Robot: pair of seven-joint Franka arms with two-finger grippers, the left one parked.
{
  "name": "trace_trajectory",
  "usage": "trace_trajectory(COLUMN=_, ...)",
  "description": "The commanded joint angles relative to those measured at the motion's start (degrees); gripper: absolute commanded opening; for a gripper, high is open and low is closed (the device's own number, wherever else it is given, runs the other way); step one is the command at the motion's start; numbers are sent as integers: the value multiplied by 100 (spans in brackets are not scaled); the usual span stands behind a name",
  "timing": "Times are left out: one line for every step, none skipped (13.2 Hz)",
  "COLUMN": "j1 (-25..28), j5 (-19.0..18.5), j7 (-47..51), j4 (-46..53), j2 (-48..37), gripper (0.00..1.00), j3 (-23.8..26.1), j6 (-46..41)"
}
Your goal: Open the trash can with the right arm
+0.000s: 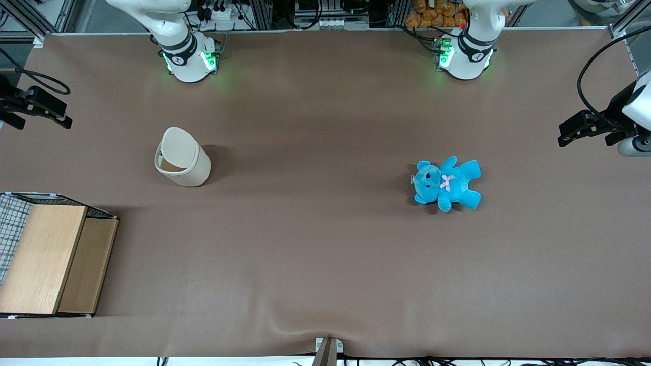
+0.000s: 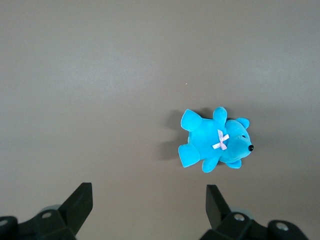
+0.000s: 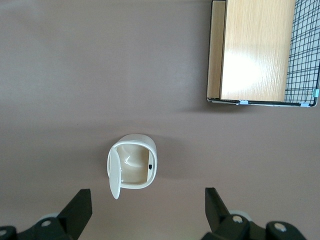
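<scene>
The cream-white trash can [image 1: 182, 161] stands on the brown table toward the working arm's end. Its hinged lid [image 1: 179, 145] is tipped up on edge and the hollow inside shows. In the right wrist view the trash can [image 3: 134, 161] is seen from high above, with its lid [image 3: 115, 175] standing at one side of the mouth. The right arm's gripper [image 3: 147, 212] hangs well above the table, open, with wide-spread black fingers [image 3: 80, 210] holding nothing. In the front view the gripper [image 1: 53, 109] shows at the table's edge, apart from the can.
A wooden box with wire mesh [image 1: 48, 259] sits nearer the front camera than the can, also seen as the box [image 3: 255, 50] from the wrist. A blue teddy [image 1: 447, 183] lies toward the parked arm's end of the table.
</scene>
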Motion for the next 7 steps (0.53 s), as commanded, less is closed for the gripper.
trace_trajectory(j1=-47, j5=-105, j7=-71, j4=22, j2=-26, gripper=100, j3=-6, j6=-63)
trace_trajectory(j1=-30, j5=-105, j7=-71, j4=22, j2=-26, gripper=100, j3=-6, j6=-107)
trace_trajectory(j1=-30, j5=-105, j7=-80, j4=22, j2=-17, gripper=100, j3=-6, j6=-107)
trace_trajectory(j1=-38, j5=-105, j7=-88, j4=22, j2=-17, gripper=100, j3=-6, j6=-107)
trace_trajectory(j1=-39, j5=-114, j7=-97, j4=22, j2=-17, gripper=100, j3=-6, j6=-107)
trace_trajectory(j1=-47, j5=-114, j7=-89, j4=22, j2=-17, gripper=100, j3=-6, j6=-107)
trace_trajectory(j1=-30, j5=-114, j7=-89, j4=22, j2=-17, gripper=100, j3=-6, j6=-107)
